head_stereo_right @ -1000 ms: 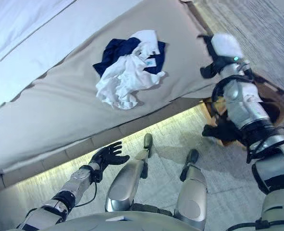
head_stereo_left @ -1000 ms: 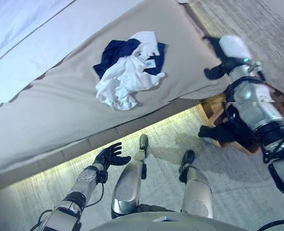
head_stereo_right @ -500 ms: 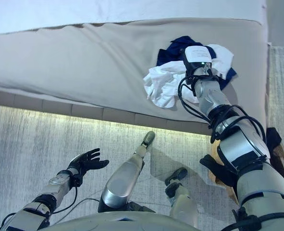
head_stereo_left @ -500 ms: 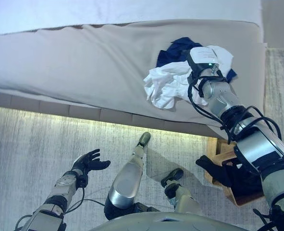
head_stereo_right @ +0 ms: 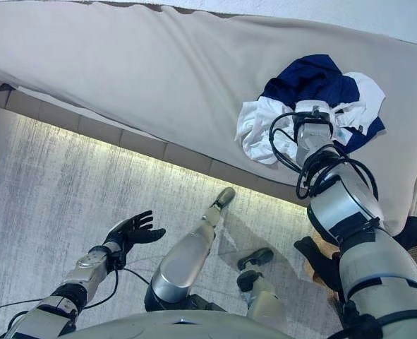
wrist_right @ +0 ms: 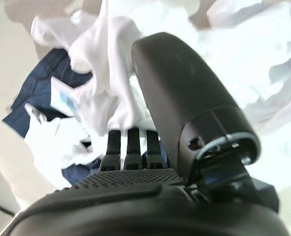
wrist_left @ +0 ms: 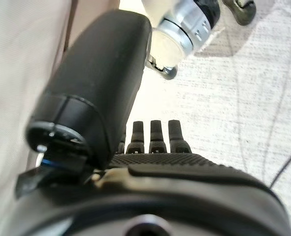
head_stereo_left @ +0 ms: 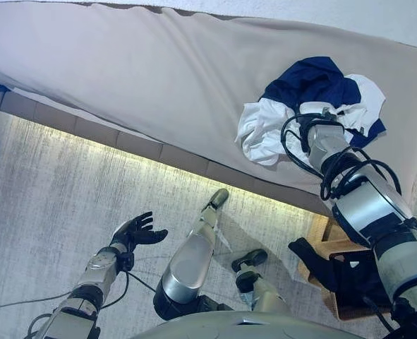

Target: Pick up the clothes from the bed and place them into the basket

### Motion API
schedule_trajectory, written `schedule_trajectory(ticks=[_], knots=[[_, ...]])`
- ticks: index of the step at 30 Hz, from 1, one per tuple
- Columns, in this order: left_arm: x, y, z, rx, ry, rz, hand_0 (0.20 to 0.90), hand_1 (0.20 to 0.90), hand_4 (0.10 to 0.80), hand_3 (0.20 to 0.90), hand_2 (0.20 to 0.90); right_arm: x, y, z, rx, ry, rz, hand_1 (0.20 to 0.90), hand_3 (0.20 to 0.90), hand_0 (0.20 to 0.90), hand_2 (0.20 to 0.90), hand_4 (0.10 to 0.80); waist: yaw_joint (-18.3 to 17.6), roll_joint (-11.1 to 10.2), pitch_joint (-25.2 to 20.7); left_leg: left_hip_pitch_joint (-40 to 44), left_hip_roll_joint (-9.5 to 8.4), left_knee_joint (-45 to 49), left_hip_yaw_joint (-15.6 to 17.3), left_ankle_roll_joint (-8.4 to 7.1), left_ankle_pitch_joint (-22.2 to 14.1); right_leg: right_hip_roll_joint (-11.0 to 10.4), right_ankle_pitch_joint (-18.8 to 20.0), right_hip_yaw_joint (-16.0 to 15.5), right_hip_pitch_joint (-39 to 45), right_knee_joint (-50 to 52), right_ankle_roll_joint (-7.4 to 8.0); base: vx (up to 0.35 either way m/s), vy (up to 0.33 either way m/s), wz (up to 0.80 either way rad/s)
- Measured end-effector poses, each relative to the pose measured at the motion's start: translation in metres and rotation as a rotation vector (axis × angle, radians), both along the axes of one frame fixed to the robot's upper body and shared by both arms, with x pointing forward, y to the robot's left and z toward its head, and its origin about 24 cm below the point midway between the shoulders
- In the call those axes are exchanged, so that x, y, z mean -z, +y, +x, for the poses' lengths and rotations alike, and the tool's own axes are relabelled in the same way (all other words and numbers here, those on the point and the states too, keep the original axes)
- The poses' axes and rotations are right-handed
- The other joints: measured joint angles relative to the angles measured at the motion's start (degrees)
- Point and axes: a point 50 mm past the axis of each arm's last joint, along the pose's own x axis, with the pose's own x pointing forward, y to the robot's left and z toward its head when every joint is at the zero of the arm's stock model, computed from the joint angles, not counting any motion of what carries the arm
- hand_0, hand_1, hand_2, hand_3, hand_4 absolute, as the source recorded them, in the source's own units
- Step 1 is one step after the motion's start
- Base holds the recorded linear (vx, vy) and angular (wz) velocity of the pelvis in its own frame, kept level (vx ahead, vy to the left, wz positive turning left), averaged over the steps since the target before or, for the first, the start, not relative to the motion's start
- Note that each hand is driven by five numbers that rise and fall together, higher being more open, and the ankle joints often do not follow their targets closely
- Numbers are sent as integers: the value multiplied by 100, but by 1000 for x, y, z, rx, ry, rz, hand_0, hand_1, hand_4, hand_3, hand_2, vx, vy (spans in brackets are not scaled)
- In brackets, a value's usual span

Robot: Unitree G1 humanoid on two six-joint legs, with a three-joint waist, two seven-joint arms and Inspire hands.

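Right hand in the clothes, fingers' state hidden; left hand spread.

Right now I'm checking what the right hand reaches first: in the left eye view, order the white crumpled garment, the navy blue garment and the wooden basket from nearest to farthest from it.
1. White crumpled garment: the right hand is on it, on the bed.
2. Navy blue garment: just beyond, farther up the bed.
3. Wooden basket: on the floor by the bed's corner, back along the arm.
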Motion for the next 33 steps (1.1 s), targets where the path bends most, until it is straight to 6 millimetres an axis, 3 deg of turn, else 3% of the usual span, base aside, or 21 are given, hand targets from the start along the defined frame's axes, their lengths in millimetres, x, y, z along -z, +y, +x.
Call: schedule_trajectory(ticks=[3, 5, 7, 11, 15, 18, 21, 28, 33], knots=[[0, 5, -2, -13, 6, 13, 900, 900, 800, 900, 900, -20, 16, 5, -61, -258, 161, 300, 200, 300, 300, 100, -65, -179, 117, -1, 67, 1, 72, -32, -17, 77, 87, 67, -2, -108, 3, -1, -72, -16], [1, 12, -6, -52, 15, 21, 900, 900, 800, 900, 900, -62, 47, 4, -192, -551, 318, 300, 200, 300, 300, 100, -216, -367, 244, 22, 158, 5, 199, -64, -34, 173, 214, 205, -8, -238, -7, -2, -61, -38], [3, 13, -7, -72, 20, 24, 900, 900, 800, 900, 900, -98, 61, -6, -289, -791, 410, 300, 200, 300, 300, 100, -363, -472, 320, 104, 201, 54, 311, -94, -57, 224, 264, 341, 51, -287, -57, 12, -57, -28], [3, 17, -11, -118, 1, 9, 900, 900, 800, 900, 900, -142, 59, -36, -344, -1138, 560, 300, 200, 300, 300, 100, -529, -501, 334, 512, 270, 70, 578, -123, -156, 257, 336, 616, 375, -403, -114, 46, -45, -32], [6, 27, -26, -157, 13, 24, 900, 900, 800, 900, 900, -180, 38, -76, -378, -1431, 559, 300, 200, 300, 300, 100, -827, -531, 316, 1037, 342, 76, 913, -108, -347, 291, 442, 935, 773, -550, -109, 64, -39, -45], [14, 32, -44, -162, 71, 49, 900, 900, 800, 900, 900, -203, 18, -104, -375, -1601, 507, 300, 200, 300, 300, 100, -1130, -670, 111, 1156, 371, 86, 1162, -86, -423, 313, 452, 1155, 804, -639, -117, 104, -80, -43], [25, 25, -58, -142, 143, 57, 900, 900, 800, 900, 900, -208, 3, -116, -351, -1654, 457, 300, 200, 300, 300, 100, -1431, -687, -196, 1304, 384, 77, 1314, -77, -446, 311, 494, 1303, 883, -702, -134, 94, -90, -25], [44, 4, -85, -96, 254, 46, 900, 900, 800, 900, 900, -166, -15, -108, -266, -1497, 453, 300, 200, 300, 300, 100, -1673, -590, -1161, 1901, 421, -172, 1504, -57, -480, 362, 520, 1443, 1351, -953, -124, 35, -71, -14], [50, 0, -97, -84, 305, 48, 900, 900, 800, 900, 900, -152, -26, -102, -195, -1444, 477, 300, 200, 300, 300, 100, -1895, -391, -1323, 2098, 463, -343, 1665, -58, -445, 377, 519, 1597, 1385, -954, -122, 2, -72, -16]])
